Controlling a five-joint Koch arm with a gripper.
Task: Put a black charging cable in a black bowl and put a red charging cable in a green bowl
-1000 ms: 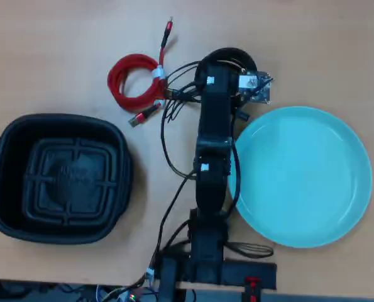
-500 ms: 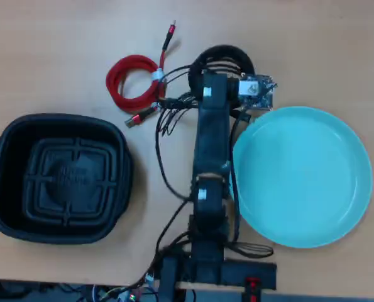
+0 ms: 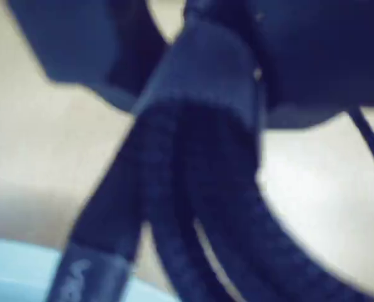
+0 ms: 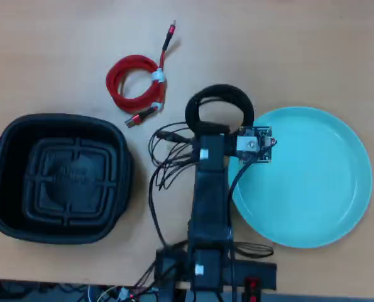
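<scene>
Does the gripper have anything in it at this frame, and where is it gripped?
It appears to hold the black charging cable, gripped on the coil's near side, where the arm covers it. The blurred wrist view shows the strands running straight up into the gripper.

The wrist view is very blurry and very close. A thick black ribbed charging cable fills the middle, running from 12 o'clock down to 5 o'clock in a few strands side by side. Dark gripper parts sit over it at the top. A pale wooden table shows behind. A light turquoise-green plate edge peeks in at 7 o'clock.
</scene>
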